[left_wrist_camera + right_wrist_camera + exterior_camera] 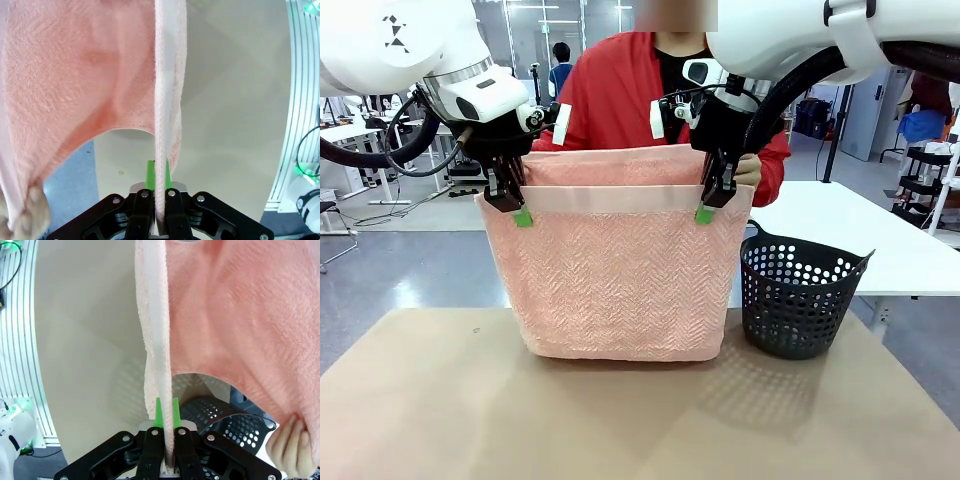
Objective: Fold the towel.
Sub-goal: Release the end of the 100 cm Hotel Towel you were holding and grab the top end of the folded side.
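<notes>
Left hand is clamped on the towel at its plain band, near the upper left corner. Right hand is pinched shut on the same band at the upper right corner. In the left wrist view the green pads squeeze the band's edge flat between them. The salmon-pink cloth hangs down from both hands as a front sheet. A second layer rises behind it at 12 o'clock toward the person, whose fingers peep out beside the right hand; the rest of that grip is hidden. Whether the lower fold touches the worktop is hard to tell. A dark basket stands at 3 o'clock of the towel. A black mark on the left arm is too small to read
</notes>
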`<state>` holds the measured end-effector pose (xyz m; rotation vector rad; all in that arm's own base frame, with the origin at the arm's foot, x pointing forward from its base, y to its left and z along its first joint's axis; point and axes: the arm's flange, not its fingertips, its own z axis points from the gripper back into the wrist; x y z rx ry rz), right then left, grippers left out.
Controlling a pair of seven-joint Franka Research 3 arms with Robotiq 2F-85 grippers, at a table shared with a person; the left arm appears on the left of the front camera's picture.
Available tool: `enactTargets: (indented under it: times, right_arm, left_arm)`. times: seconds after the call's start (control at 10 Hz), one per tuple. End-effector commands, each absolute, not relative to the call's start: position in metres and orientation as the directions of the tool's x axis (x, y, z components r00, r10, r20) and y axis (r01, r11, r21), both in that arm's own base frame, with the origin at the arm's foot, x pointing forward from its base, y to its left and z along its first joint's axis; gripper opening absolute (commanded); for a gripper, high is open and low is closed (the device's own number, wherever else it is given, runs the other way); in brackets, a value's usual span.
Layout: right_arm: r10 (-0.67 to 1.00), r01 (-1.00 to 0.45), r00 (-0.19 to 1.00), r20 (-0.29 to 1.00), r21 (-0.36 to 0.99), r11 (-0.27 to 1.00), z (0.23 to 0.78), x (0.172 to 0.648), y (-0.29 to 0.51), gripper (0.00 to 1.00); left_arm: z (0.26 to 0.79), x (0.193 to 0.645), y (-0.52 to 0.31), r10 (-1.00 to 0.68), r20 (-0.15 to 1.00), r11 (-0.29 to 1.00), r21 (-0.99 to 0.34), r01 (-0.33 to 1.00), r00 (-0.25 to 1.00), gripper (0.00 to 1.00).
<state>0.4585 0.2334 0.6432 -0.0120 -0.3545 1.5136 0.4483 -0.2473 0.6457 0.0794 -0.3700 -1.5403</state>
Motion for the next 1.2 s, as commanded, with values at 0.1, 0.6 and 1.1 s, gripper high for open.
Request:
enactTargets:
  times: [0.1, 0.6, 1.1]
  right_arm:
    - [0.975, -0.971, 0.01, 0.222, -0.229, 0.062, 0.6438, 0.4598, 0.23, 0.0]
    - [0.975, -0.971, 0.01, 0.222, -0.229, 0.062, 0.6438, 0.4598, 0.23, 0.0]
    - [0.975, -0.971, 0.01, 0.222, -0.229, 0.062, 0.6438, 0.4598, 0.23, 0.0]
  left_arm:
    - [0.6484, 0.4501, -0.2469, -0.983, 0.183, 0.04, 0.276, 0.96, -0.012, 0.0]
    - [0.6484, 0.4501, -0.2469, -0.983, 0.183, 0.04, 0.276, 0.96, -0.012, 0.0]
    - [0.6484, 0.4501, -0.2469, -0.983, 0.183, 0.04, 0.276, 0.96, -0.012, 0.0]
